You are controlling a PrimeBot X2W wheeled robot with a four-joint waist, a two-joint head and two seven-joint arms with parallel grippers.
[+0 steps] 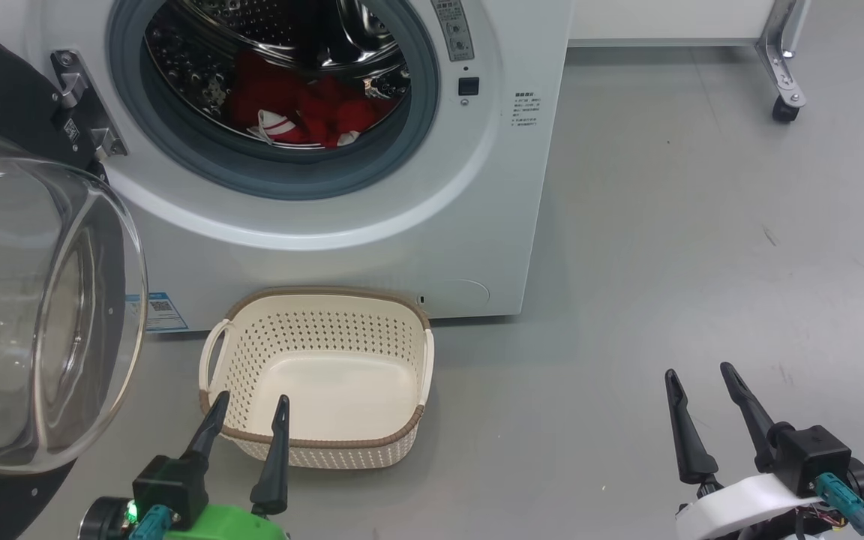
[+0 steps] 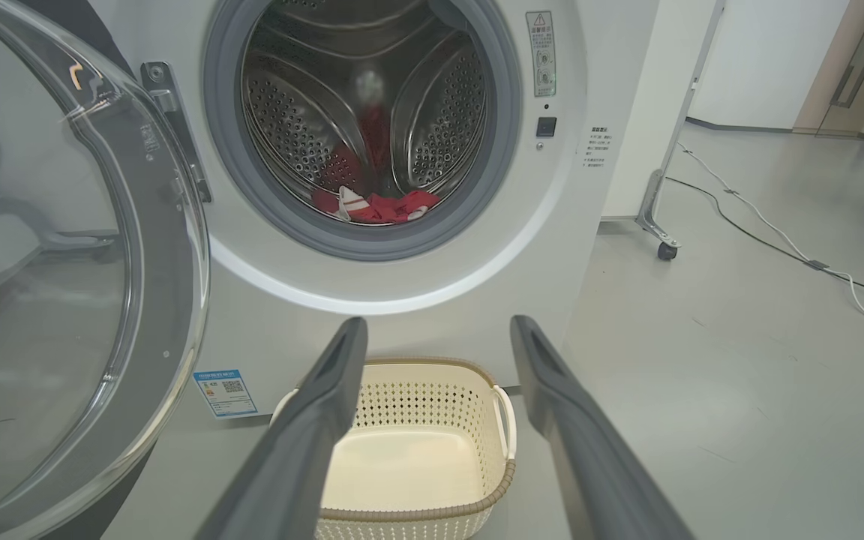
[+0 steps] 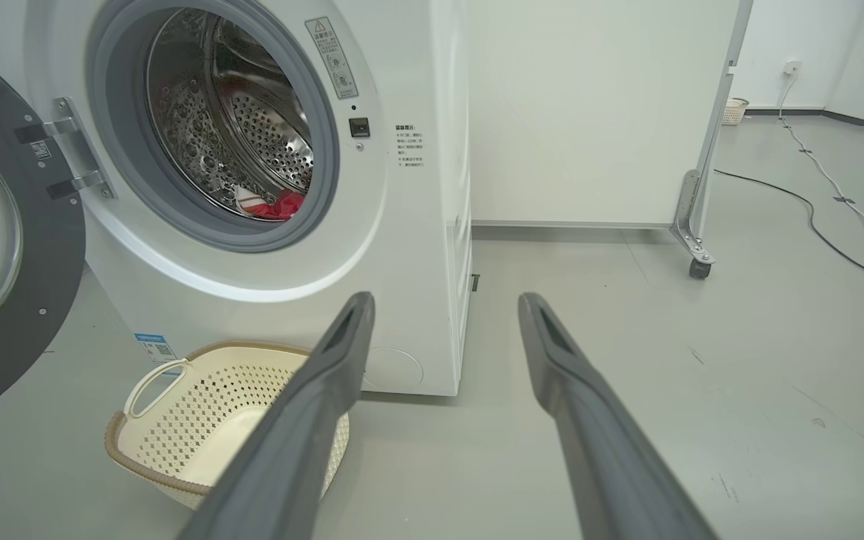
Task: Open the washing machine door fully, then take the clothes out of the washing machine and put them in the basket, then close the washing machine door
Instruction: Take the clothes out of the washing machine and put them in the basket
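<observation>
The white washing machine faces me, its door swung wide open to the left, glass bowl bulging toward me. Red clothes with white trim lie low in the steel drum, also seen as clothes and clothes. The cream basket stands empty on the floor before the machine. My left gripper hovers open at the basket's near rim. My right gripper is open over bare floor to the right, holding nothing.
A white partition on a metal castor leg stands behind and right of the machine. Cables run across the grey floor further right. A blue label marks the machine's lower left front.
</observation>
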